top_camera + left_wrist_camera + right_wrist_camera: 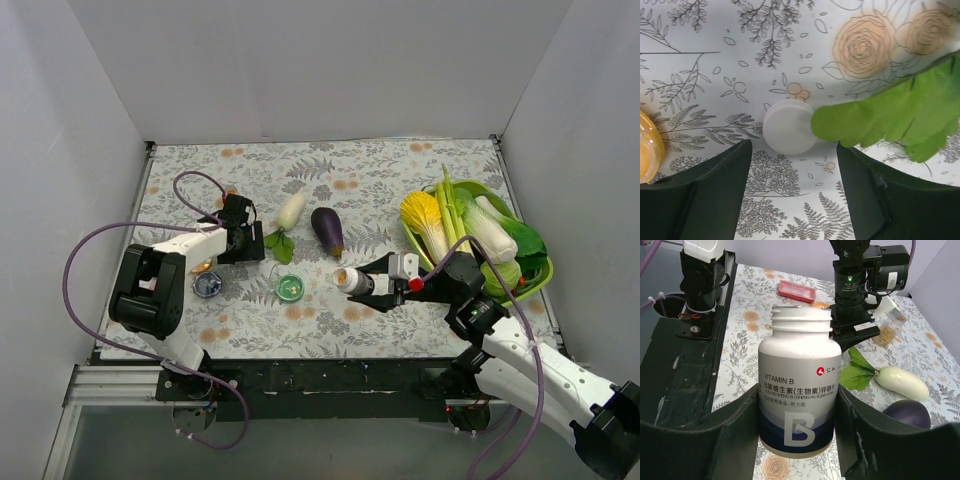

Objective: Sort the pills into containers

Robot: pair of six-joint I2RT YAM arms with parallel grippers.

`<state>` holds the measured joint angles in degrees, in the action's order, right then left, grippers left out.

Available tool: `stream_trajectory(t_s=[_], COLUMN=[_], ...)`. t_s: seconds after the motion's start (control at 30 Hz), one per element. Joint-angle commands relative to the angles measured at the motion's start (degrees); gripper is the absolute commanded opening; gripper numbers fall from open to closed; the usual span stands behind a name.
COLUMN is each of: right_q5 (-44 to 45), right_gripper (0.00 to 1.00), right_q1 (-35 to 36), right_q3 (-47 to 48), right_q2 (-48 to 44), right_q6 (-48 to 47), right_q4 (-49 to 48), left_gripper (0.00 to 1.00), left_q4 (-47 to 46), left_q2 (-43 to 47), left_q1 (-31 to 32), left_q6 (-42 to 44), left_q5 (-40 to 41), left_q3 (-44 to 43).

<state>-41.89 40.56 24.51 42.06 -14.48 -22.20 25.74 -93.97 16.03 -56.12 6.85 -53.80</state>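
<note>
1. Right tool clenched on the vitamin bottle, jaws on its lower body. Neck uncapped. Top view shows it lying near level, mouth toward the dishes, orange showing inside. Held so, I judge, to tip pills out
2. Left tool released, jaws wide, low over the white cap. Cap lies flat on the worktop, just ahead of the fingertips; likely lined up for a pick
3. Green dish sits nearest the bottle mouth, just to its left. Blue dish further left, by the left arm. Orange dish just beside one left finger, mostly hidden under the arm from above
4. In the way: radish leaf overlaps the cap's edge and could snag a closing jaw. White radish and eggplant lie behind the dishes. Vegetable tray to the right, well apart from the dishes
</note>
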Motion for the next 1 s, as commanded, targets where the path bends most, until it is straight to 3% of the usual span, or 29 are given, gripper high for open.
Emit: stream_trajectory(t_s=[0.0, 0.33, 0.37, 0.4, 0.5, 0.63, 0.97], right_q5=[0.58, -0.03, -0.12, -0.21, -0.74, -1.61, -3.55], right_gripper=[0.01, 0.01, 0.01, 0.01, 0.01, 0.01, 0.01], right_q1=[-0.48, -1.62, -1.62, -1.71, -1.88, -1.97, -2.15], right_q3=[-0.69, -1.48, -1.57, -1.49, -1.57, -2.1, -1.14], right_q2=[-1.28, -2.34, -2.51, -2.6, -2.6, -2.69, -2.69], right_q6=[1.73, 1.74, 1.3, 1.12, 0.33, -0.46, -3.53], right_q4=[-3.91, -2.24, -1.89, -1.71, -0.75, 0.4, 5.14], left_gripper=[0.68, 0.51, 0.47, 0.37, 0.25, 0.16, 0.14], left_q4=[1.33, -0.25, -0.34, -0.34, -0.34, 0.19, 6.69], left_q2=[-0.94, -5.17, -5.17, -5.08, -3.24, 2.73, 25.05], left_q1=[-0.04, -0.04, -0.04, -0.04, -0.04, -0.04, 1.19], left_q6=[1.01, 1.36, 1.36, 1.27, 1.45, 2.06, -1.26], left_q5=[4.4, 3.26, 3.17, 3.08, 2.21, -0.86, -19.3], left_q3=[-2.36, -4.03, -4.03, -3.77, -2.8, -0.52, 5.46])
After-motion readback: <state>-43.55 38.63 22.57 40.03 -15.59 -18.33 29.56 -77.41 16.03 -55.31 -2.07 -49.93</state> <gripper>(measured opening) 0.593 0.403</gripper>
